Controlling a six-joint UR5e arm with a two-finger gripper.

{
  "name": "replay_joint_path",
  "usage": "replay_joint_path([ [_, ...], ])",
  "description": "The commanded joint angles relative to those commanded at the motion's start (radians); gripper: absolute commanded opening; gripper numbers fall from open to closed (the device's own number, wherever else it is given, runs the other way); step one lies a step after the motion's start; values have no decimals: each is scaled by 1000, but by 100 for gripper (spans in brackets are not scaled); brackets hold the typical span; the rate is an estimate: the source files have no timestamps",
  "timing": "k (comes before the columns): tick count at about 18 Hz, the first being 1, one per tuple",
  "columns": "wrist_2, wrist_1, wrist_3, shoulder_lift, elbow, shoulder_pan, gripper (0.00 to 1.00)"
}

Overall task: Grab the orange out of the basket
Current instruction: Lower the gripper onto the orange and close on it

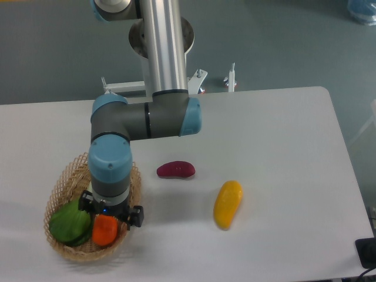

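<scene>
place: robot lab | cues: arm (147, 117) on a pedestal base (161, 41) bolted beside a bare white table (282, 141) | grey floor (282, 41) | toy produce set out: basket (61, 185), yellow fruit (227, 204), purple piece (175, 170)

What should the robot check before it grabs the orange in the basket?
1. Orange is in the basket: ok.
2. Gripper is above the orange: ok, the wrist sits right over it.
3. Gripper is open wide enough: ok, the fingers are spread wide.
4. Green vegetable is out of the way: not ok, it lies right beside the orange.
5. Basket rim is clear of the gripper: cannot tell, the arm covers part of it.
6. Purple item and yellow fruit are far from the grab: ok, both lie on the table outside the basket.
</scene>
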Motion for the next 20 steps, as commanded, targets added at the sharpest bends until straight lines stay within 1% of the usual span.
replay_joint_path([
  [7,5,2,-28,-15,-2,-11,100],
  [12,8,47,-75,-31,-3,-20,100],
  [14,8,51,-77,-35,-3,-21,100],
  [15,8,51,-77,-38,-3,-21,98],
  [16,8,51,-77,-41,-3,-21,93],
  [17,8,51,-77,-41,-3,-23,87],
  [19,8,51,-80,-41,-3,-23,69],
  [20,8,51,-90,-41,-3,-22,63],
])
